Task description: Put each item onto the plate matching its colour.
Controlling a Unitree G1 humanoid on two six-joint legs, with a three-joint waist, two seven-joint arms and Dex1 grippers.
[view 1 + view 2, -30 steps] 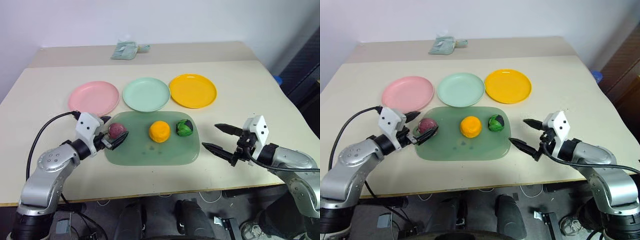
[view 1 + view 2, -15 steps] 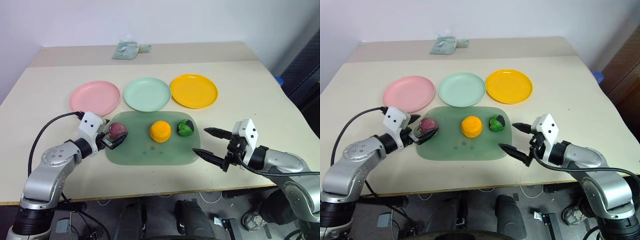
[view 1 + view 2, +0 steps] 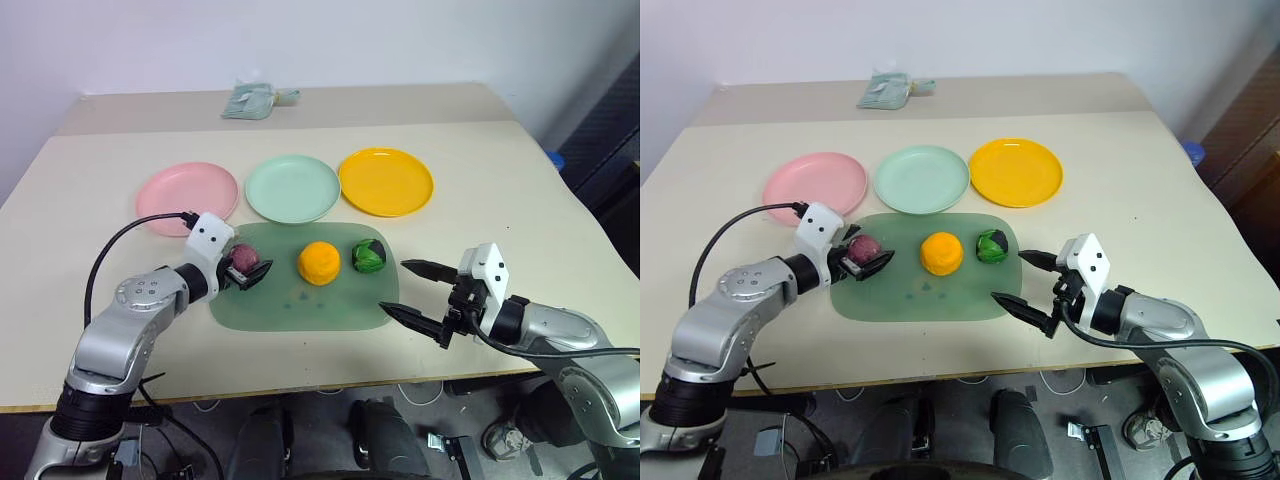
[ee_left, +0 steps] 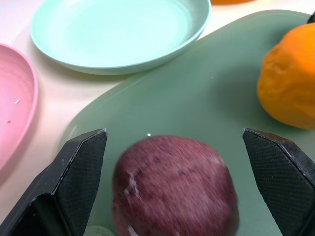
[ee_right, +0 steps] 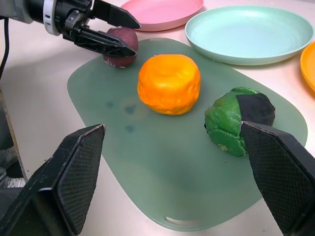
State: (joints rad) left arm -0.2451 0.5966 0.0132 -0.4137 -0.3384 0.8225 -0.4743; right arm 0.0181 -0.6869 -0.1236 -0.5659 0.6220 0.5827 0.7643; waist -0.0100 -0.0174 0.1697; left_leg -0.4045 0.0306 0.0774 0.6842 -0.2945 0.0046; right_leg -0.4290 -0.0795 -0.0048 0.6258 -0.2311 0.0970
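Left end effector [image 3: 245, 268] spread wide, straddling the maroon lump [image 4: 174, 189] at the mat's [image 3: 320, 310] left end. Right end effector [image 3: 422, 293], also spread, farther off near the green lump [image 3: 369, 256].

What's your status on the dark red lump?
Left gripper open, straddling dark red-maroon roundish lump on translucent green mat. Right gripper open, empty. Round pink plastic plate unobstructed.

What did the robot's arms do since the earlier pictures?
The left gripper slid further in around the maroon lump, open fingers either side, not gripping yet. The right gripper, open, swung in to the green mat's edge. The orange lump, green lump and three plates stayed put.
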